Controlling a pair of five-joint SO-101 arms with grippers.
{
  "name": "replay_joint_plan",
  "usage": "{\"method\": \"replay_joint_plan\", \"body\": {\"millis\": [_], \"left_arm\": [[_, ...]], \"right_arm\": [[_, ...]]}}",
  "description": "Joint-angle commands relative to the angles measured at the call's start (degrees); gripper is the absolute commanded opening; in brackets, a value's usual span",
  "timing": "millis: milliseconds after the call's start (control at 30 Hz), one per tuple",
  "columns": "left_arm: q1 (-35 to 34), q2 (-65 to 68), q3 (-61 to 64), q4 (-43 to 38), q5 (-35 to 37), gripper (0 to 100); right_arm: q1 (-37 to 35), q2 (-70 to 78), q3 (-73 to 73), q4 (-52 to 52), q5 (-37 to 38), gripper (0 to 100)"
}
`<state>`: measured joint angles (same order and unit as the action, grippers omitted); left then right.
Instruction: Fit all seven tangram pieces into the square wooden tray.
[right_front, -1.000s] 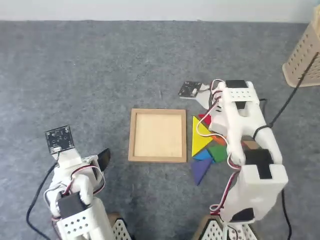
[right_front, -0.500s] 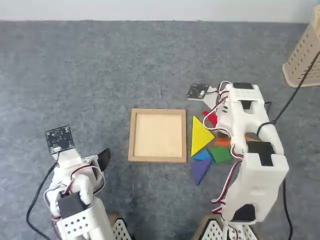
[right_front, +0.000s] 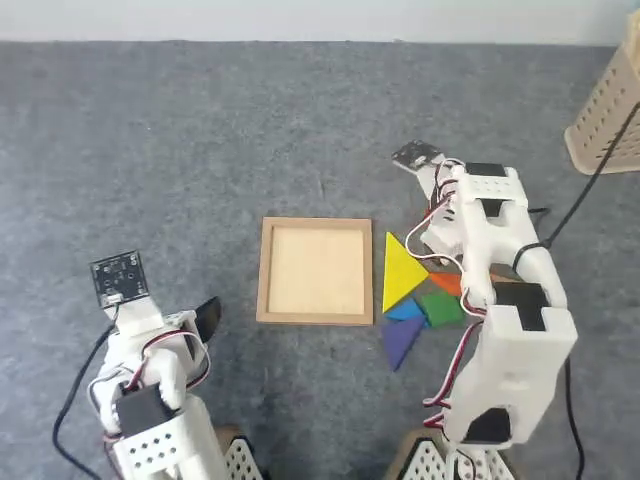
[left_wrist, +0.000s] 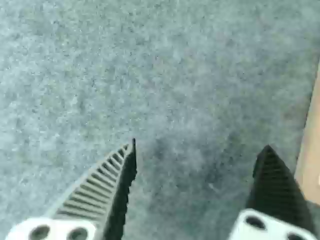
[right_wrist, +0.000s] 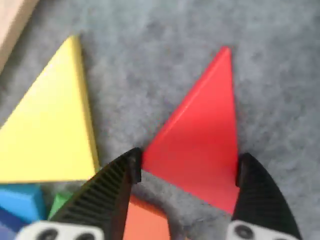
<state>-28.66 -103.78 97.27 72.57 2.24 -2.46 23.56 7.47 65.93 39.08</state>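
The square wooden tray (right_front: 315, 272) lies bare on the grey carpet. Just right of it are a yellow triangle (right_front: 400, 270), a blue piece (right_front: 405, 310), a green piece (right_front: 440, 308), a purple piece (right_front: 400, 342) and an orange piece (right_front: 445, 283). The right arm (right_front: 485, 225) hangs over this cluster. In the right wrist view my right gripper (right_wrist: 189, 159) is open, its fingers either side of a red triangle (right_wrist: 200, 135), with the yellow triangle (right_wrist: 50, 135) beside it. My left gripper (left_wrist: 199, 150) stands open over carpet, left of the tray (left_wrist: 312, 145).
A beige perforated basket stands at the far right edge. Both arm bases stand at the near edge of the table. A corner of the tray (right_wrist: 12, 15) appears in the right wrist view. Open carpet lies behind and left of the tray.
The right arm's wrist has swung back and to the right over the pieces, and the arm now covers the red triangle in the high view. The left arm has kept still.
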Motion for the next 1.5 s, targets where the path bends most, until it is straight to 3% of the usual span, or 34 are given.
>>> {"method": "replay_joint_plan", "body": {"millis": [0,133,500,600,700,833,1067,1467], "left_arm": [[0.1,-0.7,-0.7,-0.1,-0.1,35],[0.1,-0.7,-0.7,-0.1,-0.1,35],[0.1,-0.7,-0.7,-0.1,-0.1,35],[0.1,-0.7,-0.7,-0.1,-0.1,35],[0.1,-0.7,-0.7,-0.1,-0.1,35],[0.1,-0.7,-0.7,-0.1,-0.1,35],[0.1,-0.7,-0.7,-0.1,-0.1,35],[0.1,-0.7,-0.7,-0.1,-0.1,35]], "right_arm": [[0.4,-0.4,-4.7,1.5,-7.7,23.1],[-0.1,-4.9,-5.6,4.5,-8.7,23.1],[-10.9,-23.3,1.9,8.0,-9.1,23.1],[-10.0,-25.4,2.5,7.3,-9.1,23.4],[-6.4,-24.0,2.5,7.3,-3.3,24.0],[-3.0,-17.5,2.4,6.3,1.4,33.1],[-2.1,-8.3,2.4,-1.7,1.5,34.4],[0.6,-3.5,2.3,-4.6,1.4,34.4]]}}
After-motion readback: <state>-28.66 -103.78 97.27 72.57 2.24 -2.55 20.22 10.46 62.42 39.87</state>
